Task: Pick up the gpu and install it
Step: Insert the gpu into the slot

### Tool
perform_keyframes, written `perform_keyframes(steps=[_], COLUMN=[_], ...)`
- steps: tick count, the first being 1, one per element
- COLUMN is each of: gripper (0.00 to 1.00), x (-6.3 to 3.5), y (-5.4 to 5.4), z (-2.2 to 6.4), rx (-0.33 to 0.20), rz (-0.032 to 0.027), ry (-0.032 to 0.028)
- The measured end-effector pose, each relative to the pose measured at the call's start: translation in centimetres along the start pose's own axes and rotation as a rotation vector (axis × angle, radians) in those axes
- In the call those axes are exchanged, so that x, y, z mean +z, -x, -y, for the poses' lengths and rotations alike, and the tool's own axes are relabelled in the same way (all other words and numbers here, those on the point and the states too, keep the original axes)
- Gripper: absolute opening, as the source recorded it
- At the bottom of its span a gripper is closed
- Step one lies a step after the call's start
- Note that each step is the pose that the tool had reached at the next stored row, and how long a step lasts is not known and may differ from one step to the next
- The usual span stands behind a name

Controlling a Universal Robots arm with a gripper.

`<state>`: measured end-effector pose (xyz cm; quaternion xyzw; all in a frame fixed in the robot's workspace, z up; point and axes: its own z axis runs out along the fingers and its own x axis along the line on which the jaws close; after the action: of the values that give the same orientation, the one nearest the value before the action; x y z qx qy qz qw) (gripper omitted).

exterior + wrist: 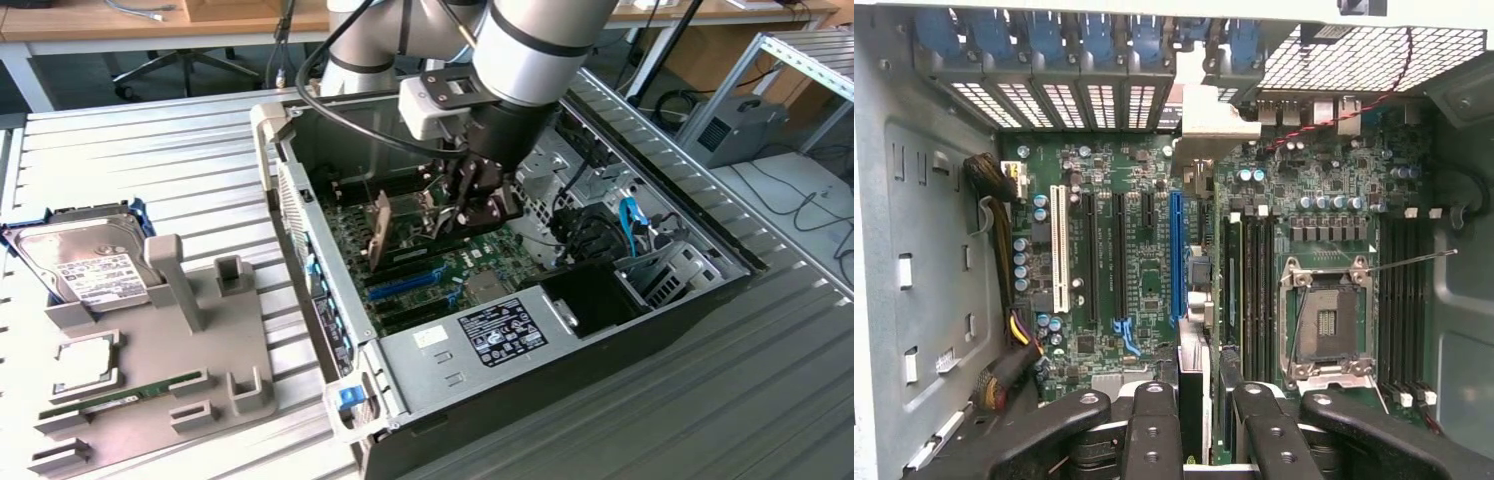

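The gpu (pixel 1194 385) stands on edge between my fingers (pixel 1152 430), seen edge-on in the wrist view. Its silver end bracket (pixel 1204 125) reaches the case's rear slot openings. It runs just beside the long blue slot (pixel 1176 255) of the motherboard (pixel 1134 290); I cannot tell whether it sits in a slot. In the exterior view my gripper (pixel 470 210) is down inside the open computer case (pixel 441 350), and the card (pixel 383 235) rises upright over the board beside it. My gripper (pixel 1208 430) is shut on the gpu.
Inside the case are an open CPU socket (pixel 1324 320), RAM slots (pixel 1254 290), a cable bundle (pixel 1004 350) and a drive cage (pixel 667 275). Left of the case in the exterior view, a grey fixture (pixel 160 390) holds a hard drive (pixel 87 265), a CPU chip (pixel 87 360) and a RAM stick (pixel 127 395).
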<state>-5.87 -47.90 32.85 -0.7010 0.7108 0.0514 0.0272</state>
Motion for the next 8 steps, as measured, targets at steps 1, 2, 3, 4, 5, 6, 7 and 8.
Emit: perform_keyframes(steps=[1, 2, 3, 4, 5, 6, 7, 8], gripper=[0.26, 0.26, 0.26, 0.26, 0.26, 0.26, 0.26, 0.26], x=[0.01, 0.02, 0.02, 0.03, 0.04, 0.05, 0.05, 0.05], y=[-0.04, -0.07, -0.10, -0.15, -0.19, -0.22, -0.24, -0.27], z=[-0.01, -0.01, -0.02, -0.02, -0.03, -0.03, -0.03, -0.04], rx=[0.000, 0.000, 0.000, 0.000, 0.000, 0.000, 0.000, 0.000], rz=[0.0000, 0.0000, 0.0000, 0.0000, 0.0000, 0.0000, 0.0001, 0.0000], ry=[0.0000, 0.0000, 0.0000, 0.0000, 0.0000, 0.0000, 0.0000, 0.0000])
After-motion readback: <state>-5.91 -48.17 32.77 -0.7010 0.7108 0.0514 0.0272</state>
